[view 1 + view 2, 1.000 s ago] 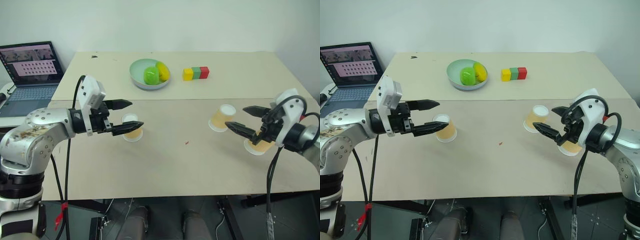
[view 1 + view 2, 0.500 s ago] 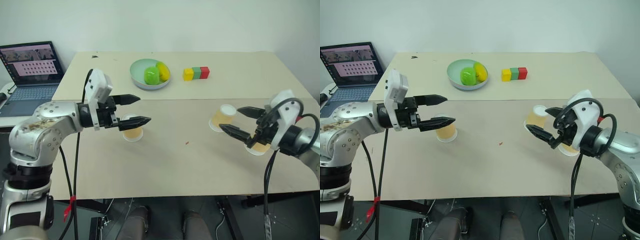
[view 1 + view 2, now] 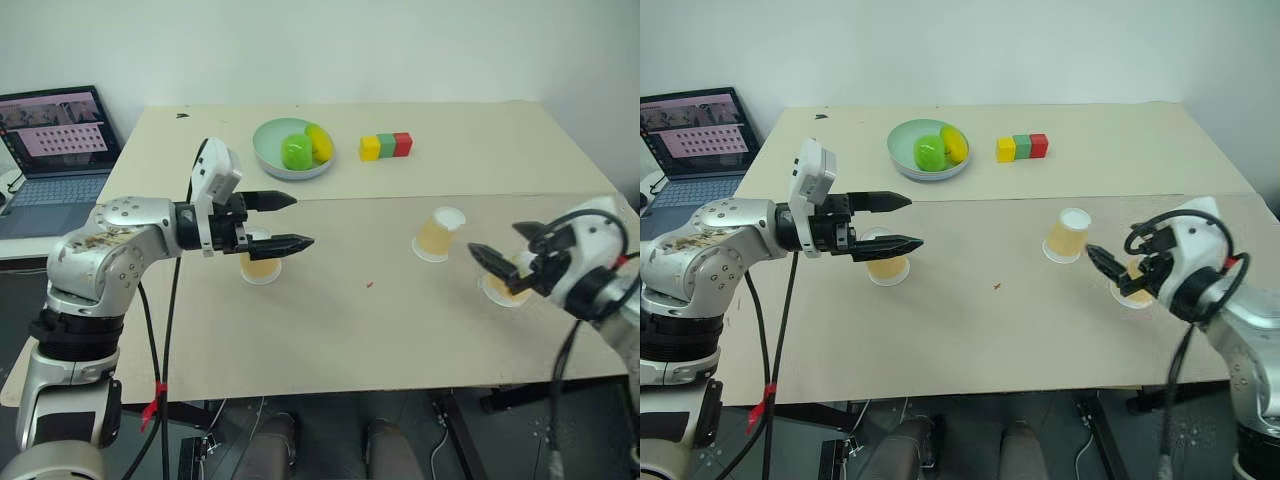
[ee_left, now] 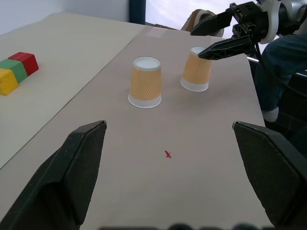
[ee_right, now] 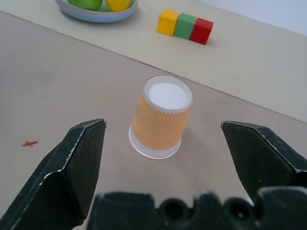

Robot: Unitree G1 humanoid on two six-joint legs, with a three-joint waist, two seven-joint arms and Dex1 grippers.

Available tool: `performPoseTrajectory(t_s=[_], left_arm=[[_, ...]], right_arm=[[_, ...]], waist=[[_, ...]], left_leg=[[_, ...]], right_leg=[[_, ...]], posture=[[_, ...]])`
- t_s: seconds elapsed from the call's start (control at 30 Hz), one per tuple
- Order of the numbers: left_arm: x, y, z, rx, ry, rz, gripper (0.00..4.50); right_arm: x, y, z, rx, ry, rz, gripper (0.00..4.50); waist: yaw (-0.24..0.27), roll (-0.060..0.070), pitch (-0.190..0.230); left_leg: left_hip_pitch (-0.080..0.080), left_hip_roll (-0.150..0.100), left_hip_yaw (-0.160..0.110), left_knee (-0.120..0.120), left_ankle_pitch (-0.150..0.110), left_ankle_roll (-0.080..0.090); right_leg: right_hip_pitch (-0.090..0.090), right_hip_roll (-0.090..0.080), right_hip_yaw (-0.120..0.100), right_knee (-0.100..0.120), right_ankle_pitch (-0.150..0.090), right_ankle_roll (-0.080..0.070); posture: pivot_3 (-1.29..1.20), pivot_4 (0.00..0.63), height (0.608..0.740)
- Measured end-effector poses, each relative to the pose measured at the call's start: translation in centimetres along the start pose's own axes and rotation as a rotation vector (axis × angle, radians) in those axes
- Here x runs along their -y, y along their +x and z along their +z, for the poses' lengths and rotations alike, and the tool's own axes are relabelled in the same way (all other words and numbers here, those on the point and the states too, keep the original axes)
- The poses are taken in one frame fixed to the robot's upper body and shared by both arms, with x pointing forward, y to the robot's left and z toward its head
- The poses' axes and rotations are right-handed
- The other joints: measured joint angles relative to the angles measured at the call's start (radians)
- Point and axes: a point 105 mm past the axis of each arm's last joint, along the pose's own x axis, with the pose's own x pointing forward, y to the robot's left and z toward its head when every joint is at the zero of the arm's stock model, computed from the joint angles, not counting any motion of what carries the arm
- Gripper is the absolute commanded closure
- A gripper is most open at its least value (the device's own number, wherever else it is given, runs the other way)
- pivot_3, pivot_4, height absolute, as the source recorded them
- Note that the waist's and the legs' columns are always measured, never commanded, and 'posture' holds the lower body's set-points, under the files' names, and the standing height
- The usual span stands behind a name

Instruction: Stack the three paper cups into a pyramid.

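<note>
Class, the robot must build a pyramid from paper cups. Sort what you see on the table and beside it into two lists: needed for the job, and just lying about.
Needed for the job:
left cup
middle cup
right cup

Just lying about:
green bowl of fruit
coloured blocks
laptop

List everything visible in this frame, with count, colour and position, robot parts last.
paper cups: 3, orange-tan, all upside down on the near table and apart: one under the left hand, one right of centre, one by the right hand
bowl: 1, pale green, far table, holding a green and a yellow fruit
blocks: 3, yellow, green, red, in a row right of the bowl
laptop: 1, open, far left
left hand: open, above its cup
right hand: open, beside the rightmost cup
</note>
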Motion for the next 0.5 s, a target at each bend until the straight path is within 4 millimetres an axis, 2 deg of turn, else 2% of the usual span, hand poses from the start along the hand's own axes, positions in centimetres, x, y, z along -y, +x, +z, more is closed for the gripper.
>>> performPoseTrajectory(t_s=[0.07, 0.17, 0.3, 0.4, 0.5], left_arm=[[0.0, 0.0, 0.0, -0.001, 0.001, 0.001, 0.0], [0.1, -0.5, -0.2, -0.011, 0.003, 0.01, 0.0], [0.2, -0.6, -0.3, -0.016, -0.002, 0.007, 0.0], [0.2, -0.5, -0.3, -0.015, -0.002, 0.004, 0.0], [0.3, -0.5, -0.3, -0.012, -0.002, 0.0, 0.0]], right_arm=[[0.9, -0.5, -0.6, -0.014, -0.001, -0.032, 0.02], [3.8, -2.8, -2.4, -0.08, 0.004, -0.115, 0.02], [6.4, -5.2, -1.9, -0.072, -0.022, -0.193, 0.02], [6.5, -5.6, -2.0, -0.068, -0.027, -0.197, 0.02], [6.0, -5.7, -3.4, -0.077, 0.016, -0.189, 0.02]], waist=[[0.007, 0.0, 0.0], [0.02, 0.0, 0.0], [0.018, 0.0, 0.0], [0.011, 0.0, 0.0], [0.01, 0.0, 0.0]], left_leg=[[0.0, 0.0, 0.0, 0.0, 0.0, 0.0], [0.0, 0.0, 0.0, 0.0, 0.0, 0.0], [0.003, 0.001, 0.0, 0.0, 0.0, 0.0], [0.004, 0.002, 0.0, 0.0, 0.0, 0.0], [0.004, 0.001, 0.0, 0.0, 0.0, 0.0]], right_leg=[[0.0, 0.0, 0.0, 0.0, 0.0, 0.0], [0.0, 0.0, 0.0, 0.0, 0.0, 0.0], [0.003, 0.001, 0.0, 0.0, 0.0, 0.0], [0.005, 0.001, 0.0, 0.0, 0.0, 0.0], [0.005, 0.001, 0.0, -0.001, 0.0, 0.0]], posture=[[0.0, 0.15, 0.74], [0.0, 0.15, 0.74], [0.0, 0.15, 0.74], [0.0, 0.15, 0.74], [0.0, 0.15, 0.74]])
